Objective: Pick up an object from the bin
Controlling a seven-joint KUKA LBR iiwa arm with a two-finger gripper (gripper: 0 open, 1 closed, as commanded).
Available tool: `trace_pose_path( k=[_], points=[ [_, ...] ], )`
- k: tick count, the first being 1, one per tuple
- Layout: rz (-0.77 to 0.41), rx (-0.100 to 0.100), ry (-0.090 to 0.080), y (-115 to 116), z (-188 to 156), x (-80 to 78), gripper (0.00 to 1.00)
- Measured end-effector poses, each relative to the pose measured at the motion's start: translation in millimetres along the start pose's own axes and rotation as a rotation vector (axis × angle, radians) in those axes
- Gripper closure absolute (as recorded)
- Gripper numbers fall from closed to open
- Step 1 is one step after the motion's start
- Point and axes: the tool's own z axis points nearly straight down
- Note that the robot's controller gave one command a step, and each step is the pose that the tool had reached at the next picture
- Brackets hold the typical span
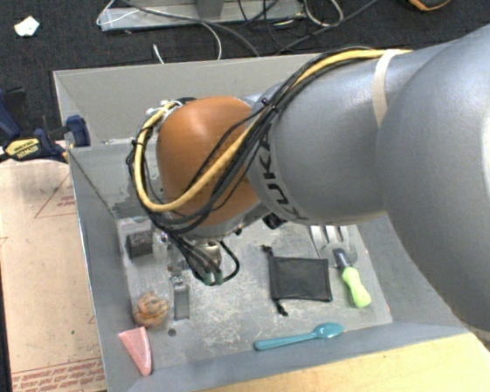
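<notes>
My gripper (181, 303) hangs below the orange wrist cover, low over the left part of the bin floor. Just to its left lies a small brownish, mottled ball (151, 309), close beside the gripper but not held. A pink wedge-shaped piece (137, 348) lies in the front left corner, below the ball. A dark grey block (138, 244) sits against the left wall, behind the gripper.
A black flat pouch (300, 278) lies in the middle of the bin, with a green-handled tool (353, 284) to its right. A teal plastic spoon (298, 337) lies along the front wall. The thick grey arm covers the bin's back and right side.
</notes>
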Motion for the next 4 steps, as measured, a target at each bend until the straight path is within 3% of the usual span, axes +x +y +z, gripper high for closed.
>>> trace_pose_path(
  k=[1, 2, 3, 4],
  points=[
    [0.004, -0.002, -0.007, -1, -5, -1.9, 0.00],
    [-0.095, -0.003, -0.015, 2, 24, 10.9, 0.00],
    [-0.448, -0.003, -0.017, -11, 86, 23.3, 0.00],
    [-0.300, -0.002, -0.015, 4, 91, 40.9, 0.00]
  ],
)
